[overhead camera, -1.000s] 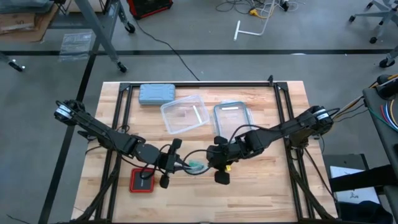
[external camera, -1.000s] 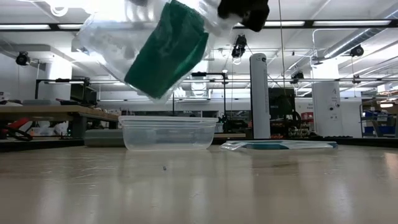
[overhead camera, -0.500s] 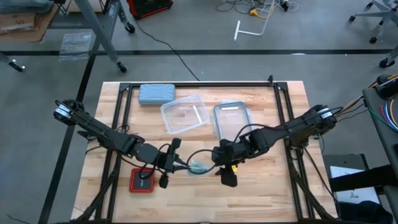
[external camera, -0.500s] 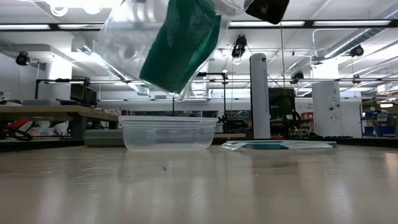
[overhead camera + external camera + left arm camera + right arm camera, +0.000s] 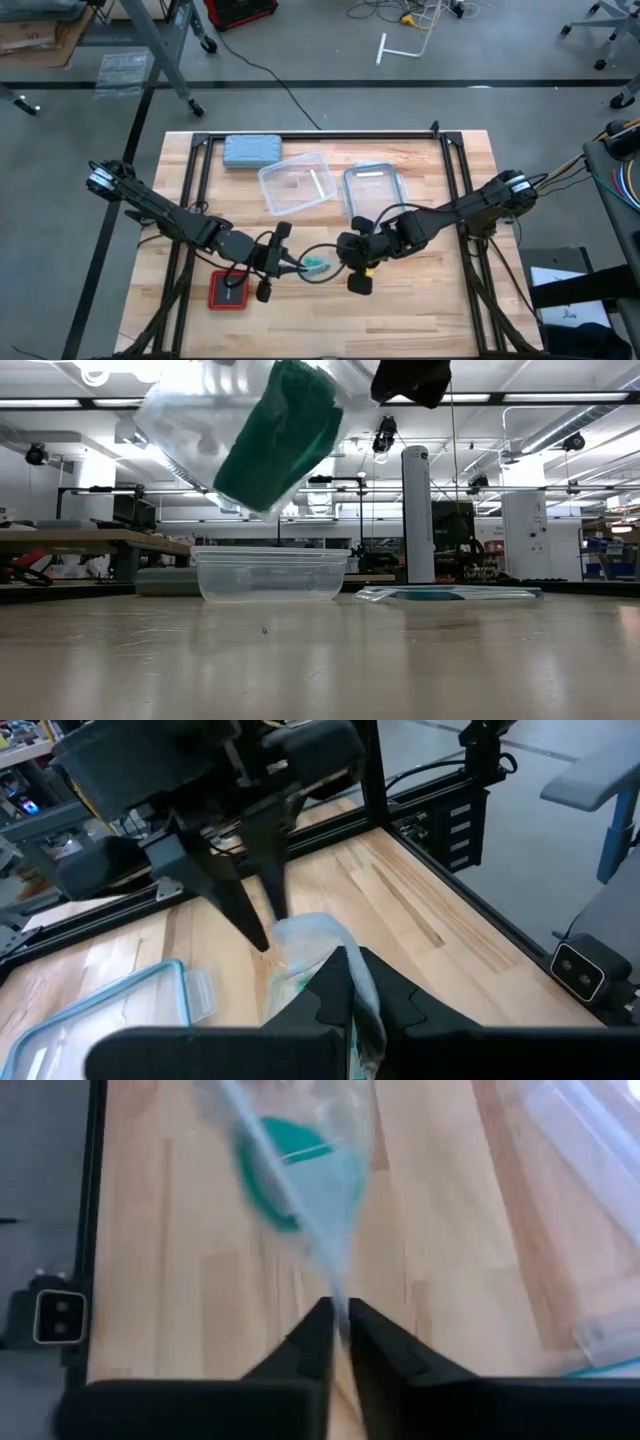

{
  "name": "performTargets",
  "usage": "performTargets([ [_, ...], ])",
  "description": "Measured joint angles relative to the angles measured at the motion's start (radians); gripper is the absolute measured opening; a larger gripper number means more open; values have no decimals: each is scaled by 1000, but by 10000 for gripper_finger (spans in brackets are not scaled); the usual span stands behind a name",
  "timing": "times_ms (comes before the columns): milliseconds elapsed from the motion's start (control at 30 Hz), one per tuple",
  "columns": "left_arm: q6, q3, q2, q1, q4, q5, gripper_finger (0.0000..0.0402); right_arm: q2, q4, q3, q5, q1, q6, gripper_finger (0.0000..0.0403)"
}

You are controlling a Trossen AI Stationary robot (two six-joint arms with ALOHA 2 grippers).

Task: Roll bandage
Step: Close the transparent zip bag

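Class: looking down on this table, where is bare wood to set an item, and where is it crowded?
Free: the right side beyond the lid, and the front right corner. Crowded: mid-front, where both hands hold the bagged bandage beside the red pad.

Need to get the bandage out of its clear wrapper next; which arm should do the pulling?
Probably the right. Both grippers, left and right, pinch the clear wrapper, but the bandage sits toward the left's end; the right holds only film.
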Motion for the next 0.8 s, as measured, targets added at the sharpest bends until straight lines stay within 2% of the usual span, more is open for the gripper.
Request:
performTargets([
  [33, 0, 0, 0, 0, 0, -1, 0, 0, 3, 0, 8, 5, -23, 20],
  [100, 0, 0, 0, 0, 3, -17, 0, 0, 4, 6, 5, 9, -37, 20],
  [233, 17, 0, 0, -7, 9, -111, 0, -15, 5, 16, -117, 8, -79, 49],
  [300, 25, 0, 0, -17, 19, -159, 0, -38, -16, 16, -117, 8, -97, 67],
  [400, 18, 0, -3, -44, 98, -268, 0, -107, -95, 6, -20, 19, -120, 90],
  [533, 86, 0, -11, -95, 255, -358, 0, -255, -211, -54, 248, 66, -74, 109],
  [600, 163, 0, -11, -121, 353, -359, 0, -353, -158, -119, 363, 98, -62, 115],
  [667, 260, 0, -11, -143, 437, -358, 0, -457, -46, -207, 425, 126, -89, 120],
  [800, 416, 1, -9, -164, 467, -356, 0, -621, 377, -434, 404, 161, -264, 124],
])
